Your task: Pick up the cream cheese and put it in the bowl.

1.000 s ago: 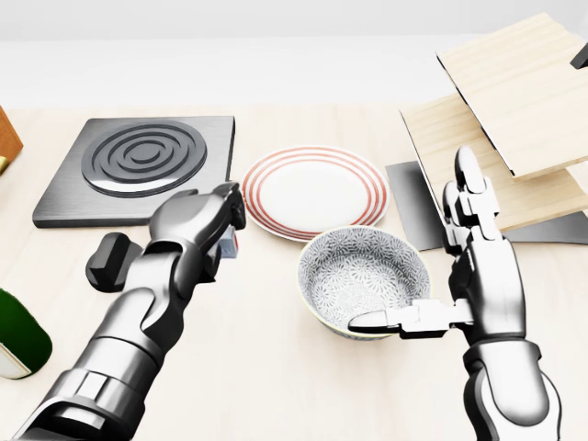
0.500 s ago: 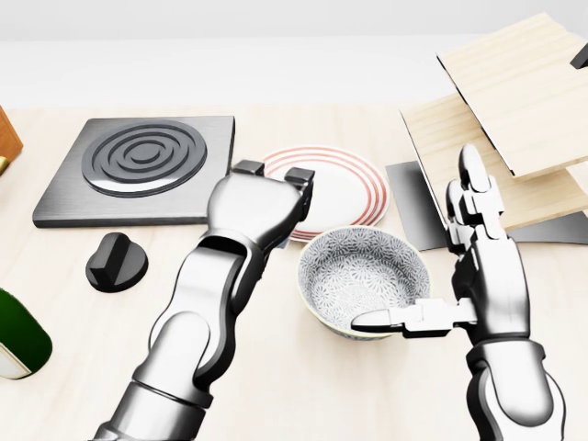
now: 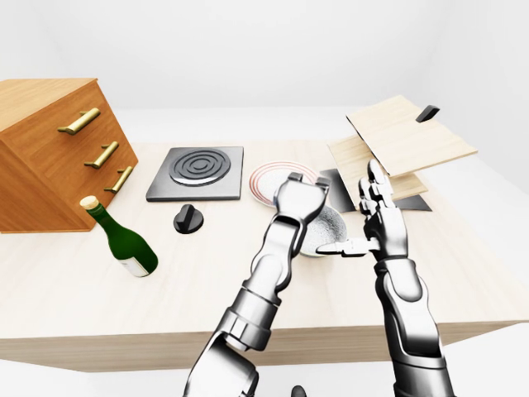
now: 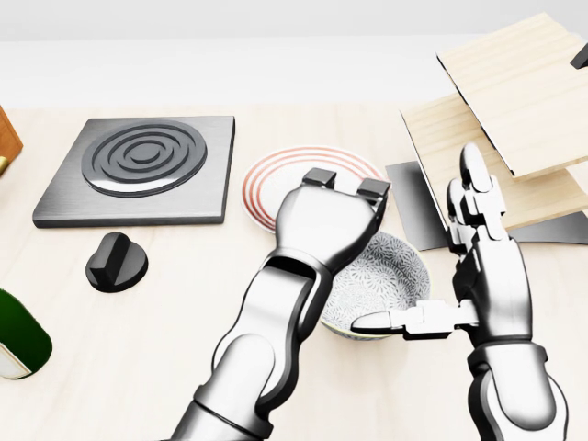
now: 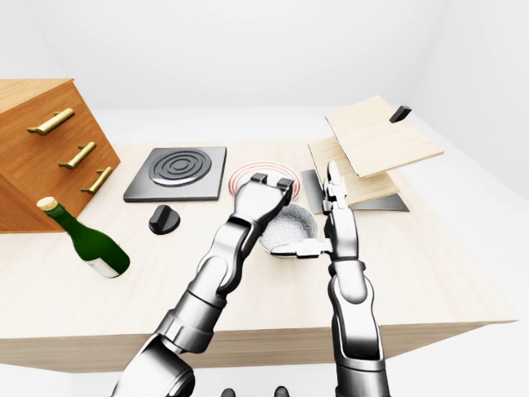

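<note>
The left hand is hovering clenched over the far-left rim of the bowl, presumably carrying the cream cheese, though the package itself is hidden inside the fist. Compared with half a second ago, the hand has travelled rightward from the plate toward the bowl. The right hand is standing released beside the bowl's right edge. Next, centring and releasing seems called for.

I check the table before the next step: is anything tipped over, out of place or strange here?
Yes. The green bottle stands upright on the table near the wooden drawer cabinet. The light wooden boards at the top right are stacked askew, one on another. The bowl and striped plate look normal.
</note>
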You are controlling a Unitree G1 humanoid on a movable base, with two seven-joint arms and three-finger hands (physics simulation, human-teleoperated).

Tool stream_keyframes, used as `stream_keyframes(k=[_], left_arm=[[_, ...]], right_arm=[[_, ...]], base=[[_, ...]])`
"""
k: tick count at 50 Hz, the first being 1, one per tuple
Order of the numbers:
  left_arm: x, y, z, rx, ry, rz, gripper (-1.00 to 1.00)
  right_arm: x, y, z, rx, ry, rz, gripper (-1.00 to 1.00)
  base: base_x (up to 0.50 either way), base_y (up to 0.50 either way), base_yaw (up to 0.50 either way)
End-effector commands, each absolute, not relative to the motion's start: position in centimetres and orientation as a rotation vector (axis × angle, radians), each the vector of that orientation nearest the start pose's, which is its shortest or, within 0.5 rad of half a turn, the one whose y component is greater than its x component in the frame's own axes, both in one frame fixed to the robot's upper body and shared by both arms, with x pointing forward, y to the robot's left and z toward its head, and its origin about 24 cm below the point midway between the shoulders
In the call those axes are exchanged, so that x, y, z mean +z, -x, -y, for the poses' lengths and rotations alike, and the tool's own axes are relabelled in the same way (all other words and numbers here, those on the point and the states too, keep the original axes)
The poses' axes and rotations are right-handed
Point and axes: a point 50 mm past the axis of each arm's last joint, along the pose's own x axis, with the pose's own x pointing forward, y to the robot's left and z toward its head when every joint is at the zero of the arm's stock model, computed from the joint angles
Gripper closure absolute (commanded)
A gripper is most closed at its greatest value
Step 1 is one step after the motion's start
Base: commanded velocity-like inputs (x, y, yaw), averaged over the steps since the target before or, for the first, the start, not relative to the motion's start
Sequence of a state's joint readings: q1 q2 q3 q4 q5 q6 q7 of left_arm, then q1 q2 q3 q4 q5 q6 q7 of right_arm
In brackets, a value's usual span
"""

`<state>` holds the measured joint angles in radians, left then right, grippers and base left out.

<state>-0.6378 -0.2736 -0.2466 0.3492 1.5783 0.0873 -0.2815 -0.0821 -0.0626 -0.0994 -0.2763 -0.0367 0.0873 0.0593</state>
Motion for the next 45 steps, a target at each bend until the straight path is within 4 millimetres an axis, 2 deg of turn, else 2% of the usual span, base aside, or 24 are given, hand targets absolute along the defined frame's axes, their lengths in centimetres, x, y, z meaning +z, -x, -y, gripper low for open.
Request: stream_keyframes(k=[1, 17, 39, 45], left_arm=[[14.8, -31.6, 4.1, -0.325, -1.432, 0.419, 1.00], [13.2, -32.4, 5.8, -0.380, -1.353, 0.424, 1.00], [10.8, -32.8, 6.2, -0.414, -1.285, 0.366, 1.00], [10.8, -32.8, 6.3, -0.417, -1.288, 0.368, 1.00]], right_arm=[[12.5, -25.9, 17.4, -0.026, 0.098, 0.294, -1.00], [12.7, -25.8, 17.5, -0.025, 0.096, 0.301, -1.00], [12.8, -25.9, 17.6, -0.025, 0.093, 0.307, -1.00], [12.8, -25.9, 17.6, -0.025, 0.094, 0.308, -1.00]], base=[[0.00, 0.00, 0.00], [0.00, 0.00, 0.00], [0.00, 0.00, 0.00], [0.00, 0.00, 0.00]])
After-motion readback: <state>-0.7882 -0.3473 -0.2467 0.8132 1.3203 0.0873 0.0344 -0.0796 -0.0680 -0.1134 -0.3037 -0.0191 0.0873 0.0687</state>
